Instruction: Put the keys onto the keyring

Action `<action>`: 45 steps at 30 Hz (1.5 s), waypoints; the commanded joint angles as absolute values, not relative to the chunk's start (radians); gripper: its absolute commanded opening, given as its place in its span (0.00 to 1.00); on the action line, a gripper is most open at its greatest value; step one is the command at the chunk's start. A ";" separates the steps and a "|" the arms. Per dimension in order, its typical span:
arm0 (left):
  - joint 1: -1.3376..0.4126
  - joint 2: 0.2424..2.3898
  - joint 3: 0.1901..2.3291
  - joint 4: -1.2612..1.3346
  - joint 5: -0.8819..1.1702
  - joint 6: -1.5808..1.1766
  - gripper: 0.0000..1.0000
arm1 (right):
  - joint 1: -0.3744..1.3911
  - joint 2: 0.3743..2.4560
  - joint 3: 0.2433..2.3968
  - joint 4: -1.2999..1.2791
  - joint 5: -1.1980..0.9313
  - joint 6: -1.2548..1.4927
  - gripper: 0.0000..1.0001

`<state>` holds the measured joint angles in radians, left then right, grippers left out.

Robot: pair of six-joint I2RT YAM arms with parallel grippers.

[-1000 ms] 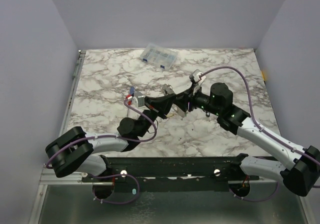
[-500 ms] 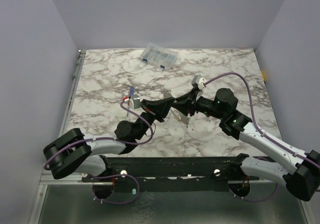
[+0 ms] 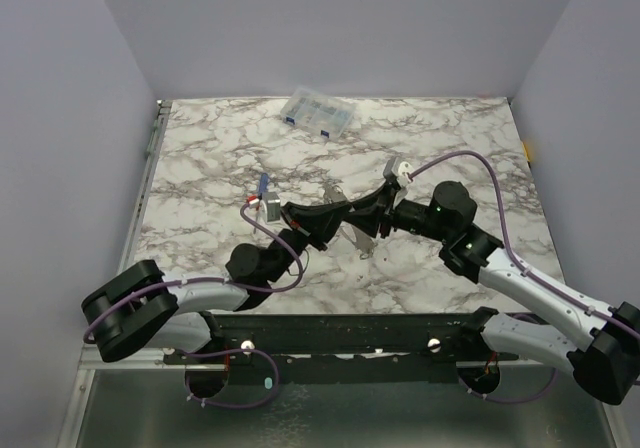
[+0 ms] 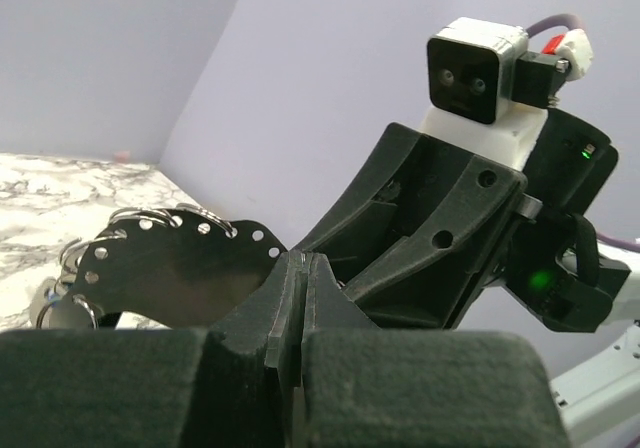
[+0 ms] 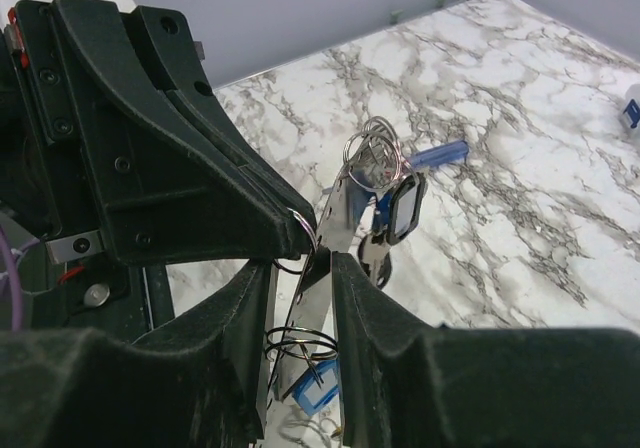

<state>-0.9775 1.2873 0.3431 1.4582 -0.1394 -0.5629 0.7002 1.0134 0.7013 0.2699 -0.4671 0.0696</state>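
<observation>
Box [image 3: 318, 114] contents too small to tell. Nearer than the box, left gripper [image 4: 302, 268] jaws pinch the keyring [image 5: 302, 225]; right gripper [image 5: 322, 258] jaws narrowly grip the keys [image 5: 400, 208].

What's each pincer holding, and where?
Left pincer pinches the keyring on its thin wire, at the fingertips. Right pincer appears to grip a silver key by its lower end.

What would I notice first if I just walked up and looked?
You'd first see the left gripper and right gripper meeting tip to tip over the middle of the marble table. A bunch of keys with blue and black tags and thin metal rings dangles right between them. After that, you'd spot the clear box at the far edge.
</observation>
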 commanded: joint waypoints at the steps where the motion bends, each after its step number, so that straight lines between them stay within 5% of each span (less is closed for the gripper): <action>1: -0.988 1.239 0.347 1.484 -0.046 -0.535 0.00 | 0.698 0.985 0.680 0.311 -0.491 0.071 0.02; 4: -0.988 1.228 0.338 1.473 -0.057 -0.538 0.00 | 0.699 0.985 0.699 0.282 -0.483 0.077 0.52; 5: -0.988 1.225 0.337 1.471 -0.059 -0.538 0.00 | 0.698 0.985 0.706 0.276 -0.477 0.081 0.61; 9: -0.988 1.221 0.339 1.468 -0.057 -0.544 0.00 | 0.698 0.988 0.730 0.250 -0.463 0.067 0.72; 13: -0.989 1.223 0.343 1.465 -0.053 -0.549 0.00 | 0.698 0.998 0.739 0.236 -0.454 0.056 0.64; 24: -0.990 1.258 0.367 1.473 -0.019 -0.583 0.00 | 0.699 1.004 0.693 0.320 -0.480 0.089 0.02; 30: -0.989 1.213 0.362 1.415 -0.007 -0.520 0.02 | 0.699 0.973 0.658 0.343 -0.523 0.076 0.01; 40: -0.988 1.113 0.338 1.316 -0.008 -0.442 0.37 | 0.699 0.905 0.610 0.340 -0.560 0.075 0.00; 45: -0.988 1.041 0.342 1.226 -0.015 -0.400 0.42 | 0.699 0.896 0.604 0.337 -0.567 0.077 0.01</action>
<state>-0.9840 1.0977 0.3454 1.3098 -0.0334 -0.4549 0.7010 0.9169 0.6098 0.3042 -0.5373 0.0795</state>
